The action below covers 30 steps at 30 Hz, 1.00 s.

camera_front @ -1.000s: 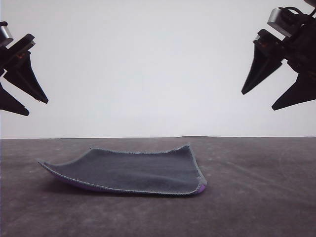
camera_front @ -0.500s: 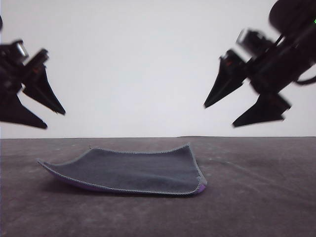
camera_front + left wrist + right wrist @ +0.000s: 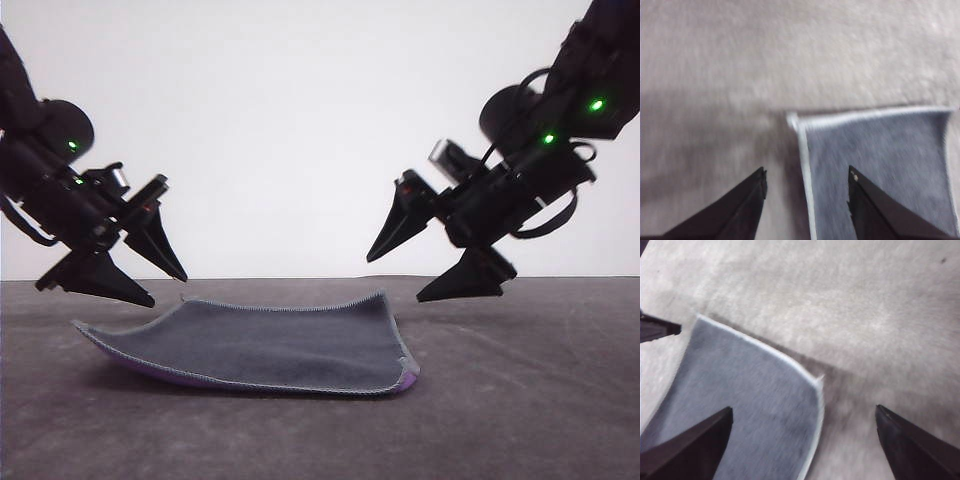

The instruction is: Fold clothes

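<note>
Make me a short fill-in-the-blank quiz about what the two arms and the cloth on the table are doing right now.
1. Both end effectors hang above the cloth with their jaws ____.
2. The face of the cloth turned upward is dark ____.
3. The colour peeking out along the cloth's underside edge is ____.
4. The left end effector is over the cloth's left side, and the right end effector is over its ____ side.

Missing words: open; grey; purple; right

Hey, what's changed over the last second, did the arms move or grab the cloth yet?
Both arms came down and inward: the left tool and right tool now hover open just above the cloth, at its left and right sides. Nothing is gripped. The cloth lies as before, dark grey face up.
</note>
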Each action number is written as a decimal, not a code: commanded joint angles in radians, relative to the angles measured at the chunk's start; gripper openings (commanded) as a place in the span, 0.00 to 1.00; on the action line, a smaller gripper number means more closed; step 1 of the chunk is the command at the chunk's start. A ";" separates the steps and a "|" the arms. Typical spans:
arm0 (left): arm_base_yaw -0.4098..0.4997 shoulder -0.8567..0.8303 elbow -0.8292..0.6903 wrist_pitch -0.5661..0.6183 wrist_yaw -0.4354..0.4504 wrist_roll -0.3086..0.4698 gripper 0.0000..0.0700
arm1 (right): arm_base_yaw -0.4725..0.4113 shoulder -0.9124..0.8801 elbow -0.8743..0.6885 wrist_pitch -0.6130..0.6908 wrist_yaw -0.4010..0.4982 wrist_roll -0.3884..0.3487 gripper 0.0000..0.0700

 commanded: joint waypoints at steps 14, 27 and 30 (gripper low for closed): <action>-0.052 0.118 0.116 -0.008 0.031 0.022 0.44 | 0.059 0.113 0.079 0.018 -0.002 0.033 0.78; -0.064 0.118 0.116 -0.068 0.031 0.059 0.43 | 0.071 0.113 0.079 0.027 0.000 0.040 0.45; -0.062 0.118 0.116 -0.070 0.030 0.076 0.37 | 0.070 0.113 0.079 0.045 0.002 0.041 0.35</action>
